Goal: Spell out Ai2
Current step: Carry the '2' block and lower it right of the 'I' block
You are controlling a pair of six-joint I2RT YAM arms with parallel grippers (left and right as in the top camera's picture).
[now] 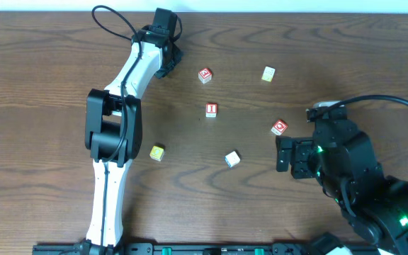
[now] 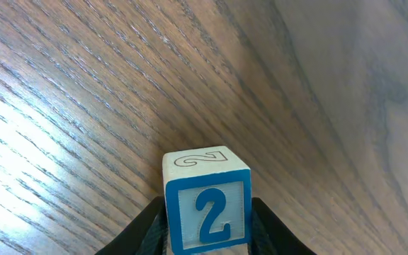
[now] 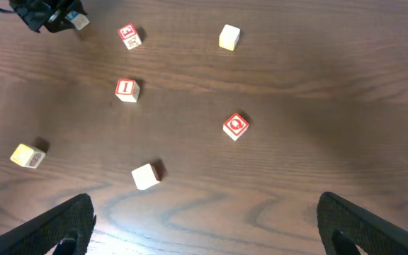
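1. Near right: right gripper (image 1: 282,154) wide open, empty.
2. Mid-table: white wooden cube with red "I" (image 1: 211,110).
3. Far left: left gripper (image 2: 207,230) pinches the blue-and-white wooden "2" cube (image 2: 207,205); I'd land it squarely just right of the I.

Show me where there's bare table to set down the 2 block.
Widest bare wood: left of the left arm, out to the table edge, and top right beyond the cream block. A smaller gap lies between the yellow block and the I block. Crowded: the centre, near the white block.
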